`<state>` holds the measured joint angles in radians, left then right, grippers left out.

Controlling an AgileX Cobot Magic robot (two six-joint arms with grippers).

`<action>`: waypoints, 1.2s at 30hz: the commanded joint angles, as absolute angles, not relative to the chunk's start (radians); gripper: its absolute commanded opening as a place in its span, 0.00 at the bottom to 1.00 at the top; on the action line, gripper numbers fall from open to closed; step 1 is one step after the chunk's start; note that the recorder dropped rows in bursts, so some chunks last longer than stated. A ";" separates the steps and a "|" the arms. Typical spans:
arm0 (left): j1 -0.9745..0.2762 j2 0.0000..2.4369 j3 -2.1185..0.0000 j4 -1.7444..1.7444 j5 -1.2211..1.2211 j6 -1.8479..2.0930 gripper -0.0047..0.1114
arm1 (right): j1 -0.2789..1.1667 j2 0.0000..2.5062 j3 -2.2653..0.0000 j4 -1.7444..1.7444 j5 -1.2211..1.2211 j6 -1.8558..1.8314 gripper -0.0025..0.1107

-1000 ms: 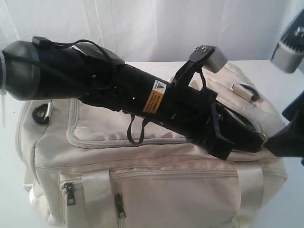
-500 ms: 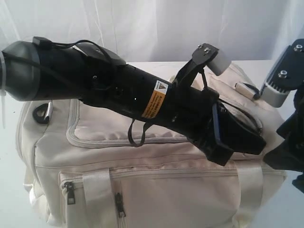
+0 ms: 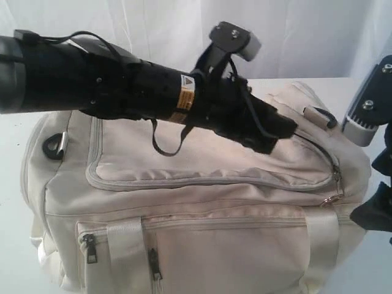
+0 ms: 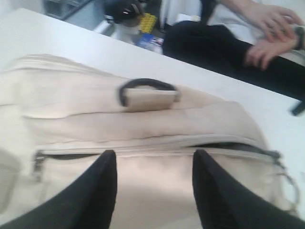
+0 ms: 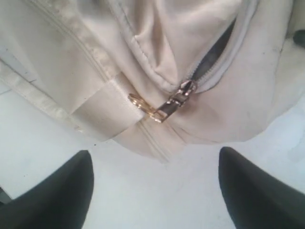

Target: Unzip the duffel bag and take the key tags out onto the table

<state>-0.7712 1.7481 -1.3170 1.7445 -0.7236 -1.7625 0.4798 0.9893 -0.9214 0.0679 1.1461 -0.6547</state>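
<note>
L gripper (image 4: 153, 161) jaws apart, empty, over duffel bag (image 3: 184, 202) top; R gripper (image 5: 155, 164) jaws apart, empty, nr gold zip pull (image 5: 164, 107).

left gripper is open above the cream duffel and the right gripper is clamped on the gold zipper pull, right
Not quite: the right gripper is open, not clamped. The right wrist view shows the gold zipper pull hanging clear of it. The left gripper is indeed open above the cream duffel.
</note>
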 commanded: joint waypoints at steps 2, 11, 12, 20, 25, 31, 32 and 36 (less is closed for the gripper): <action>-0.746 1.733 -1.316 1.744 -0.681 -1.604 0.50 | 0.482 0.994 -0.916 0.071 1.120 -0.591 0.58; -0.846 1.735 -1.316 1.744 -0.682 -1.099 0.50 | 0.482 1.026 -0.916 0.056 1.007 -0.501 0.57; -0.863 1.735 -1.316 1.744 -0.642 -1.075 0.50 | 0.482 1.026 -0.916 0.038 0.974 -0.457 0.57; -0.885 1.735 -1.316 1.744 -0.605 -1.076 0.50 | 0.482 1.033 -0.916 -0.177 0.774 -0.114 0.57; -0.893 1.739 -1.316 1.744 -0.667 -1.102 0.50 | 0.482 1.084 -0.916 -0.179 0.813 -0.108 0.57; -0.919 1.785 -1.316 1.744 -0.715 -1.102 0.50 | 0.482 1.138 -0.916 -0.187 0.791 -0.099 0.57; -0.919 1.791 -1.316 1.744 -0.724 -1.102 0.50 | 0.482 1.142 -0.916 -0.199 0.794 -0.099 0.57; -0.921 1.804 -1.316 1.744 -0.710 -1.102 0.50 | 0.482 1.151 -0.916 -0.276 0.809 -0.048 0.57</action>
<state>-0.9146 1.8049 -1.3170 1.7438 -0.7182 -1.0912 0.4798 1.1482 -0.9200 -0.2179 0.8068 -0.0881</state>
